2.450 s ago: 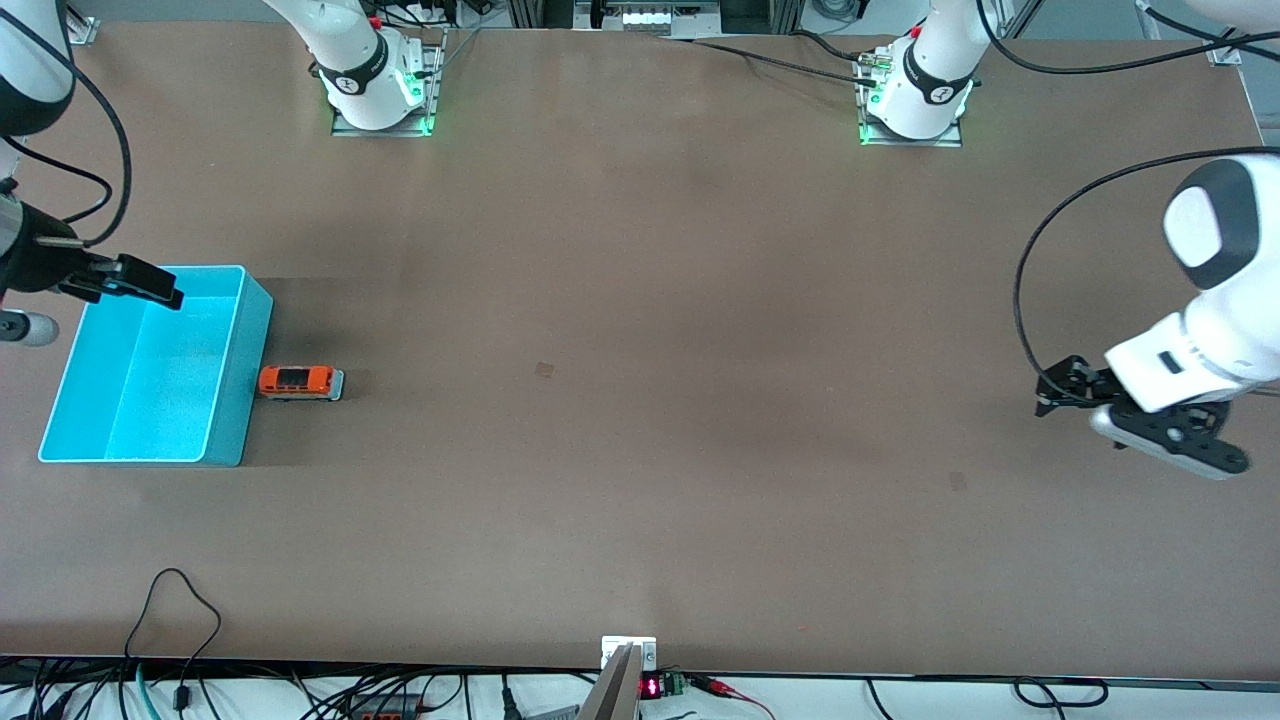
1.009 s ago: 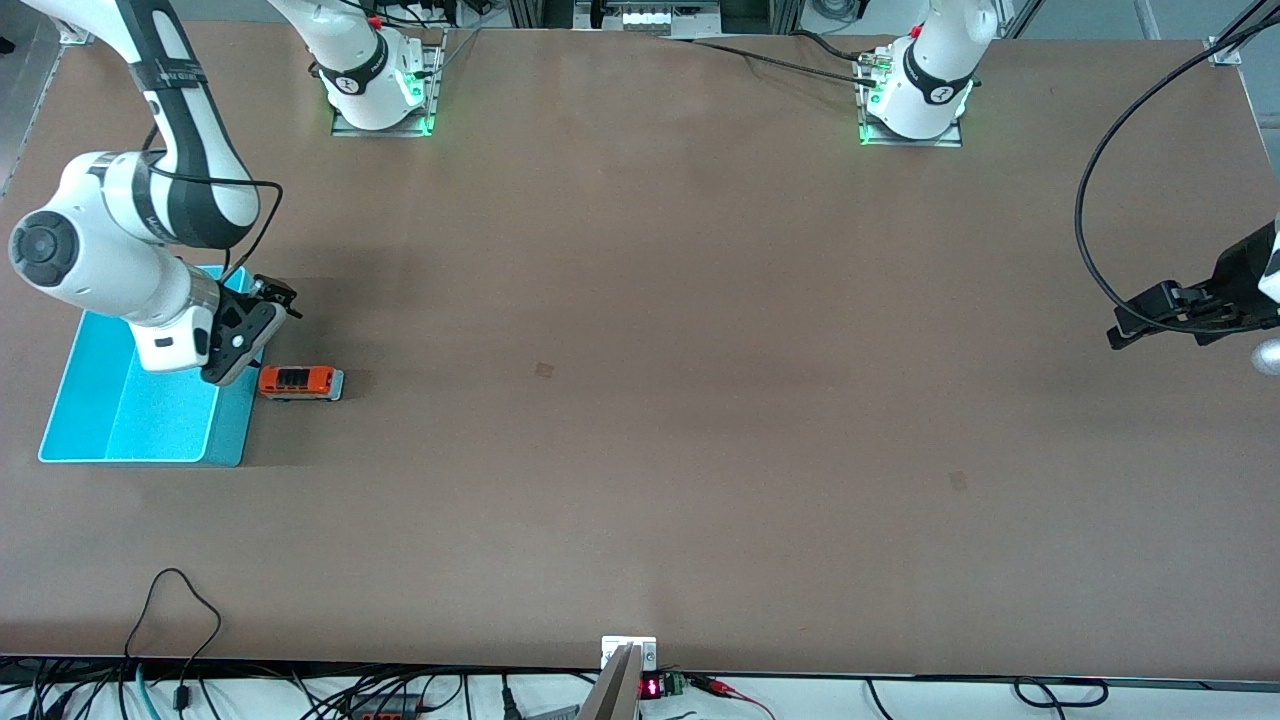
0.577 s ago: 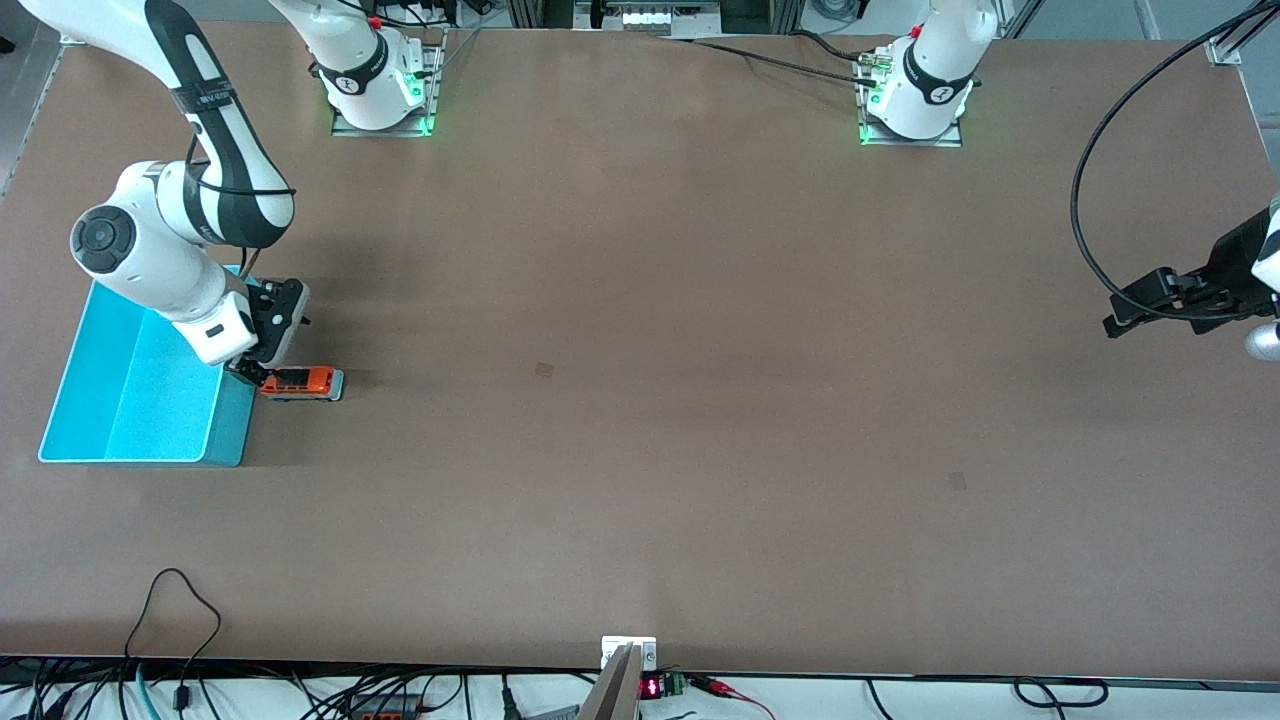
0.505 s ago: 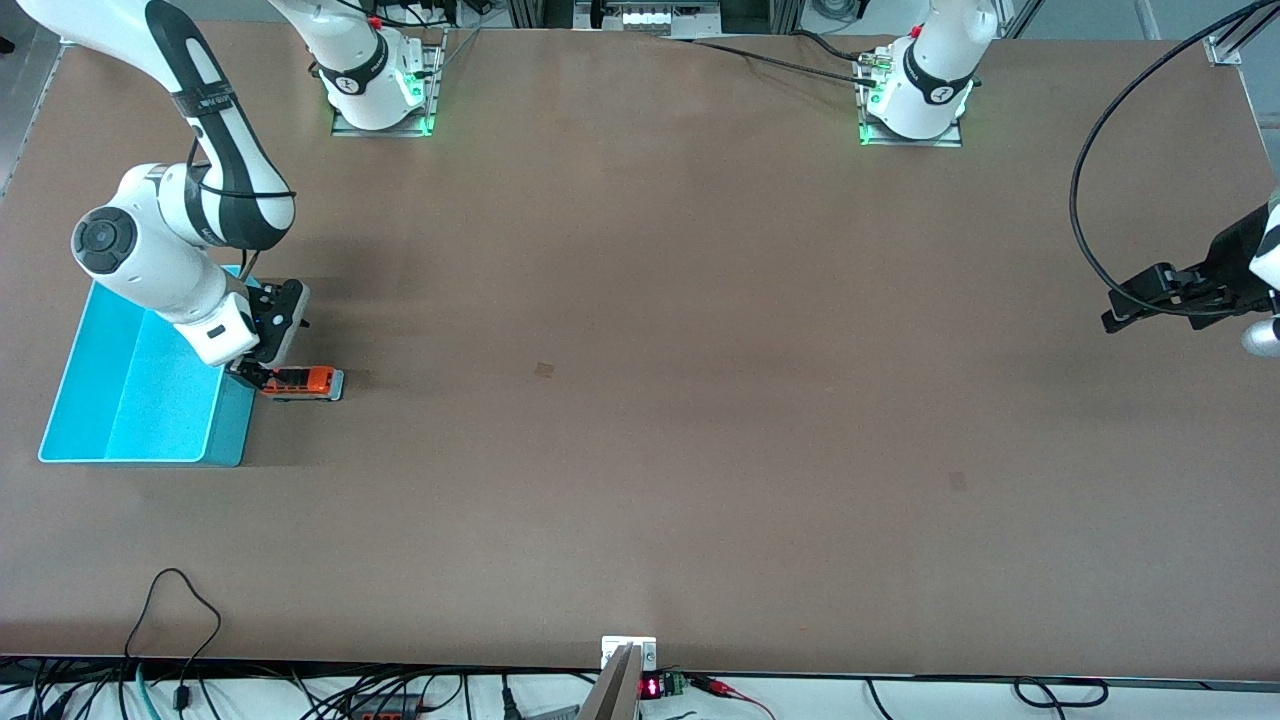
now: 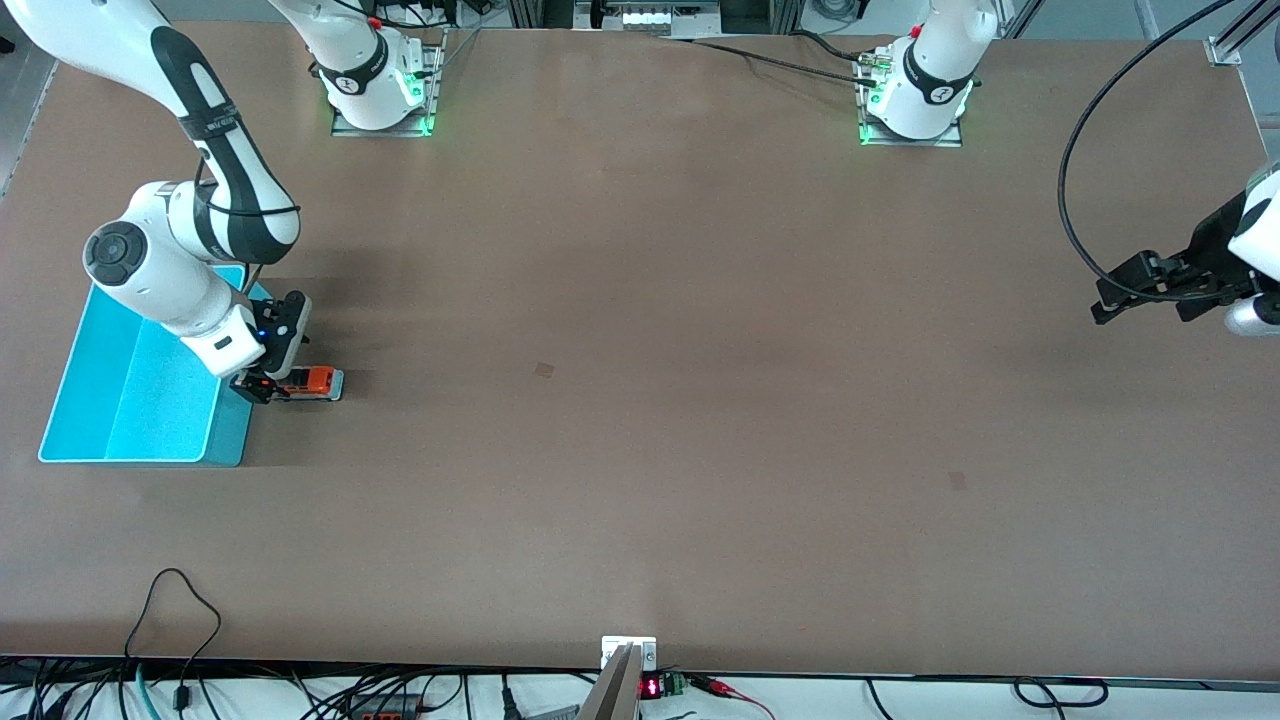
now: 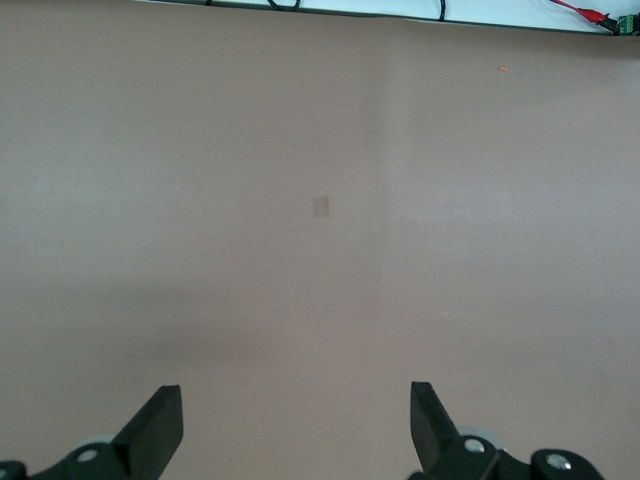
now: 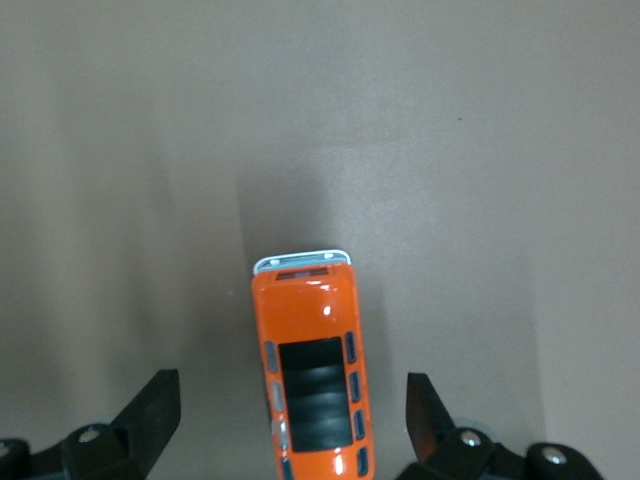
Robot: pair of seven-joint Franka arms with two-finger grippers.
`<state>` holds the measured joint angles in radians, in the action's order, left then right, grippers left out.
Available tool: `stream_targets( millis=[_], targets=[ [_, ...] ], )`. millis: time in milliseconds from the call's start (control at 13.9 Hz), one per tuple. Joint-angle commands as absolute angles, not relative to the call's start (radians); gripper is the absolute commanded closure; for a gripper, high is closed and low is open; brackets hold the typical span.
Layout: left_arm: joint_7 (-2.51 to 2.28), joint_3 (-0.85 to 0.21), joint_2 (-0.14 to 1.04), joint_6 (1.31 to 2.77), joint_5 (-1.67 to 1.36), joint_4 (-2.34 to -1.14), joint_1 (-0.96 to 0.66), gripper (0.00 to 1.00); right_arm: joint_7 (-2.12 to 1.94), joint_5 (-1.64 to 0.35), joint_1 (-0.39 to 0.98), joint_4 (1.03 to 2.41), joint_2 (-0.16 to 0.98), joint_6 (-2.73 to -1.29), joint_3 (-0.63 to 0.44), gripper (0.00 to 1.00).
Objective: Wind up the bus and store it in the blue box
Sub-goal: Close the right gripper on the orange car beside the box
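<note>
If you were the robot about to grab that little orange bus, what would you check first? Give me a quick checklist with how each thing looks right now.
1. Right gripper fingers open: ok, spread wide in the right wrist view.
2. Bus lined up between the fingers: ok, it sits centred between them, upright on its wheels.
3. Fingers low enough to close on the bus: cannot tell, the gripper is over the bus's end next to the blue box.
4. Blue box ready for storing: ok, it stands right beside the bus and the part in view holds nothing.
5. Left gripper out of the way: ok, it waits open at the left arm's end of the table.
</note>
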<state>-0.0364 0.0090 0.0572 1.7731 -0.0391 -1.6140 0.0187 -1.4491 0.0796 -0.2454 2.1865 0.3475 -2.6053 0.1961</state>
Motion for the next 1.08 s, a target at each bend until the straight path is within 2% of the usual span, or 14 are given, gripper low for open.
stream_targets(
  millis=[0,216,360,432,577,649,721,1009],
  targets=[
    [-0.043,0.012,0.034,1.715,-0.023,-1.609,0.017,0.00,-1.468,0.091,-0.270,2.168,0.402,-2.655,0.216,0.00],
    [-0.034,0.011,0.038,1.664,-0.035,-1.580,0.025,0.00,-1.468,0.092,-0.270,2.168,0.420,-2.677,0.216,0.00],
    [-0.034,0.003,0.037,1.657,-0.029,-1.586,0.020,0.00,-1.468,0.132,-0.270,2.168,0.429,-2.695,0.216,0.15],
    [-0.034,0.003,0.037,1.661,-0.029,-1.585,0.020,0.00,-1.468,0.146,-0.270,2.168,0.433,-2.700,0.216,0.26],
    [-0.034,0.003,0.035,1.657,-0.028,-1.592,0.020,0.00,-1.468,0.155,-0.270,2.168,0.433,-2.700,0.216,0.80],
    [-0.034,0.003,0.034,1.654,-0.028,-1.594,0.020,0.00,-1.467,0.155,-0.270,2.168,0.433,-2.700,0.216,0.95],
    [-0.034,0.003,0.034,1.654,-0.028,-1.594,0.021,0.00,-1.460,0.153,-0.270,2.168,0.433,-2.700,0.216,1.00],
    [-0.032,0.003,0.034,1.657,-0.031,-1.594,0.028,0.00,-1.305,0.080,-0.261,2.146,0.407,-2.691,0.218,1.00]
  ],
)
